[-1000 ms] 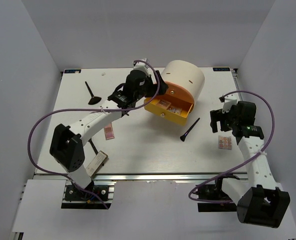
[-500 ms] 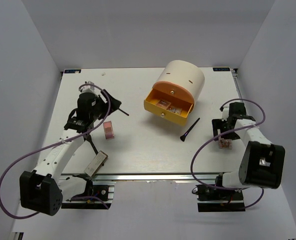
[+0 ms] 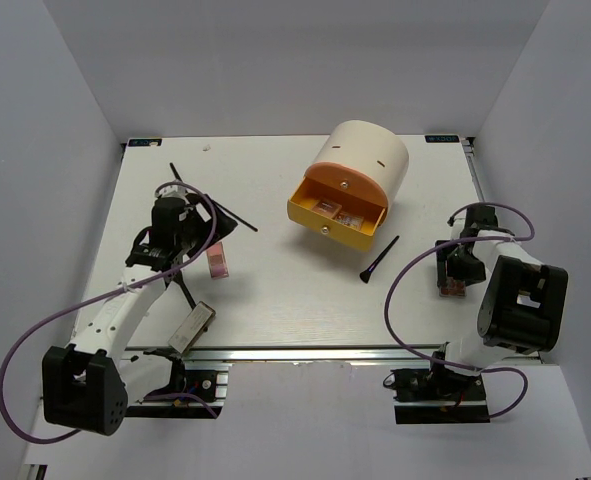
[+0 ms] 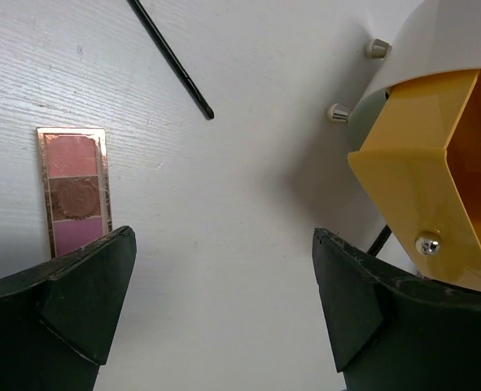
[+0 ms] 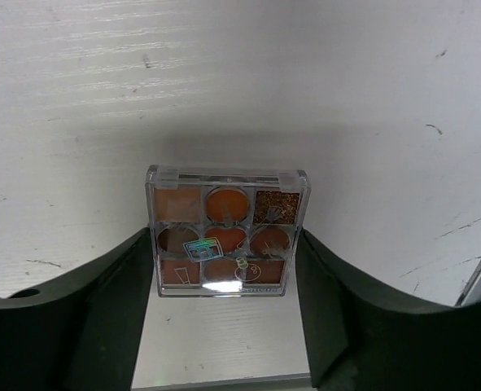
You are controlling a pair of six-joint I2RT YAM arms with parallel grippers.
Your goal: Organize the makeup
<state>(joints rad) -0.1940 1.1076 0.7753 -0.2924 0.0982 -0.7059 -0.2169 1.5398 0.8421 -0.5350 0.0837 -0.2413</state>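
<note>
We see left gripper [image 4: 222, 244] wide open, slim pink-brown eyeshadow palette [image 4: 75, 191] at its nine o'clock; right gripper [image 5: 224, 244] flanks clear multicoloured palette [image 5: 226, 220] (clamped or not, cannot tell).

A robotics lab: a white table [image 3: 275, 300] boxed in by plain grey panels [image 3: 35, 150], a left arm [image 3: 110, 315] and right arm [image 3: 505, 320] mounted along the aluminium rail [image 3: 305, 352] at its near edge.
</note>
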